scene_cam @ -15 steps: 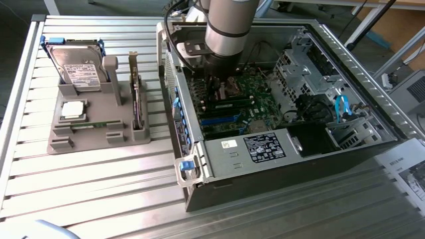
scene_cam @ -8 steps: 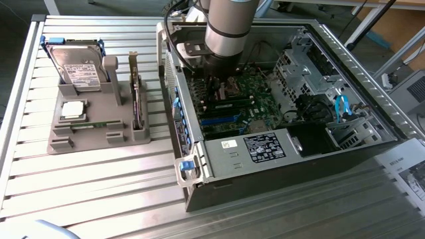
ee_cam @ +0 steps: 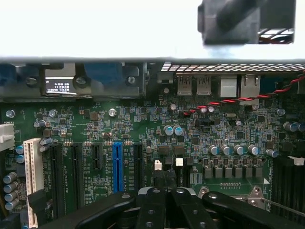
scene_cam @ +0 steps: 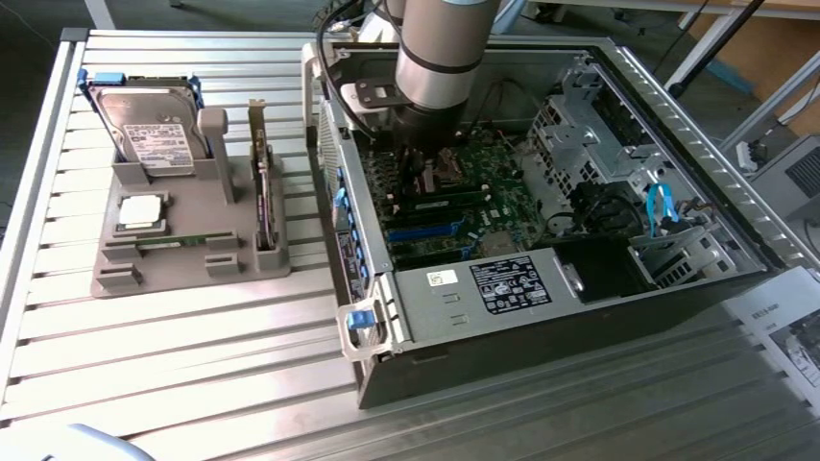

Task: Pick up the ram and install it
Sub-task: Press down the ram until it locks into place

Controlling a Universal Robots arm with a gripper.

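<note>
The ram (scene_cam: 176, 240) lies in the grey holder (scene_cam: 154, 279). The gripper (ee_cam: 166, 187) hovers over the motherboard (ee_cam: 143, 124), jaws drawn together. They pinch no second stick, so installation looks unfinished.

Labels sit on the hard drive (scene_cam: 156, 134) and power supply (scene_cam: 513, 283) (print unreadable).

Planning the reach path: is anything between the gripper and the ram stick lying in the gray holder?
Yes. The gripper is inside the computer case over the motherboard, and the ram lies outside in the holder. The case's side wall and the upright expansion card stand between them.
</note>
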